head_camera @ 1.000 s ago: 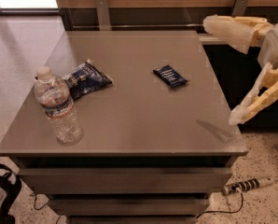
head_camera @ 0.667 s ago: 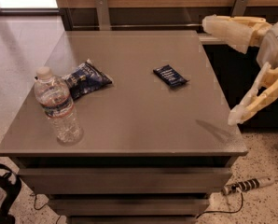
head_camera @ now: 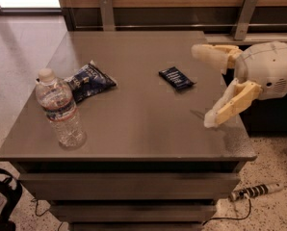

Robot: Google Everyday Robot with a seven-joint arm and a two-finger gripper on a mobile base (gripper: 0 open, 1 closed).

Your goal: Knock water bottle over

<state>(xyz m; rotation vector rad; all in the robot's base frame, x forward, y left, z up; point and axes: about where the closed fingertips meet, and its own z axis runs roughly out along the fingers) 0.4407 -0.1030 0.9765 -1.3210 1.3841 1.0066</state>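
**Water bottle** (head_camera: 59,110): clear ribbed plastic, white cap, thin label band. Stands upright near the front-left corner of the bench (head_camera: 143,129), base flat on the top. Nothing touches it.

**Snack bag** (head_camera: 91,80): dark blue, crumpled, lying flat just behind the bottle toward the left edge. It looks close to the bottle's shoulder, but contact cannot be confirmed.

**Small dark packet** (head_camera: 176,78): flat, possibly a wrapped bar. Lies right of centre, well apart from the bottle.

**Claw** (head_camera: 203,86): over the right part of the bench, roughly midway along it. Fingers spread wide, holding nothing, with one finger toward the back and the other angled down toward the front-right corner. About half the width of the bench separates it from the bottle.

**Task status:** not done. The bottle is upright and uncontacted. What is left, by my judgement, is to cross to the front-left corner, meet the bottle high on its body and tip it over.
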